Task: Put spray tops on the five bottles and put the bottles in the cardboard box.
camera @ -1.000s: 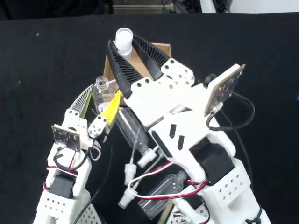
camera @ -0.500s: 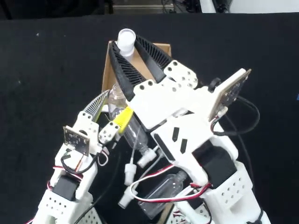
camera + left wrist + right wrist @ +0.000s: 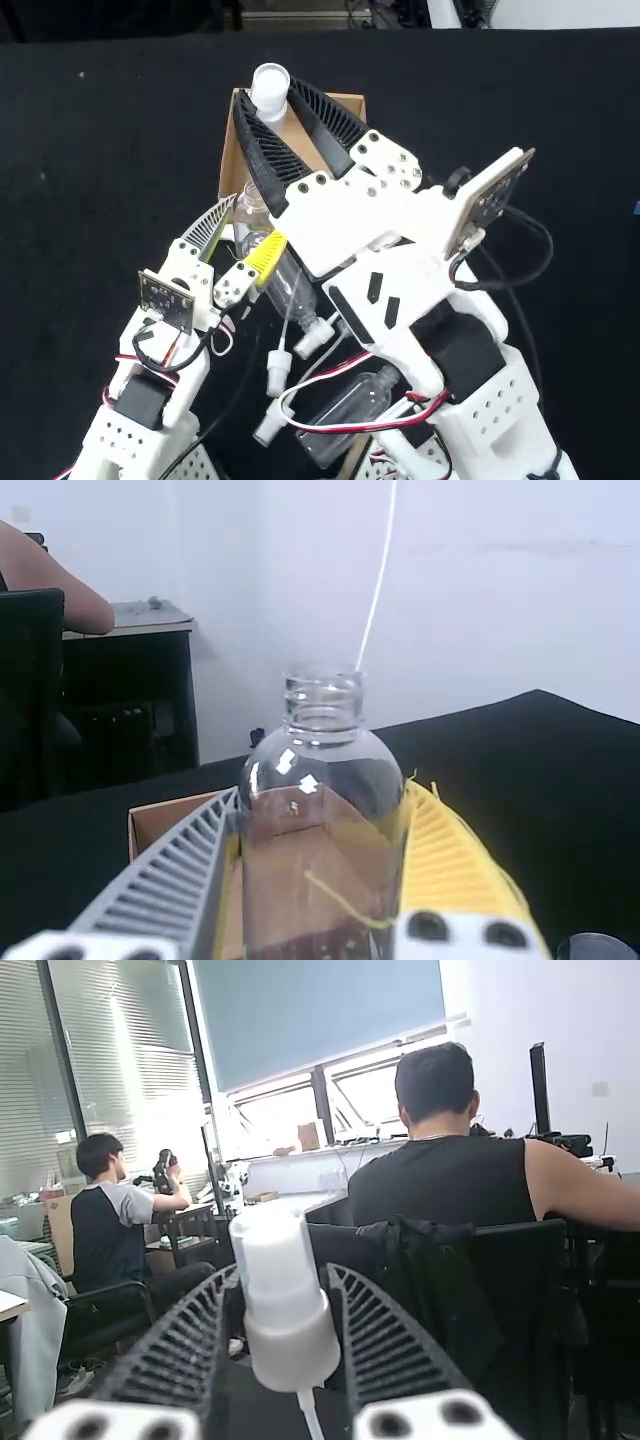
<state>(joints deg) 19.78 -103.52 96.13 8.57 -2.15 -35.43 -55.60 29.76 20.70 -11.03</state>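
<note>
The black table [image 3: 100,150] carries a cardboard box [image 3: 345,102]; the arms hide its contents. The left gripper [image 3: 250,222] clamps an uncapped clear bottle [image 3: 320,810] upright at the box's near edge. The right gripper [image 3: 268,97] grips a white spray top [image 3: 285,1300] between its fingers, above the box's far edge.

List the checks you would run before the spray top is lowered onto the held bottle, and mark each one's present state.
1. Hold: left gripper shut on bottle, bottle upright: ok.
2. Opening: neck bare, no cap: ok.
3. Top: right gripper shut on spray top: ok.
4. Feed: dip tube tip inside the neck: cannot tell.
5. Destination: cardboard box open, just behind the bottle: ok.
</note>
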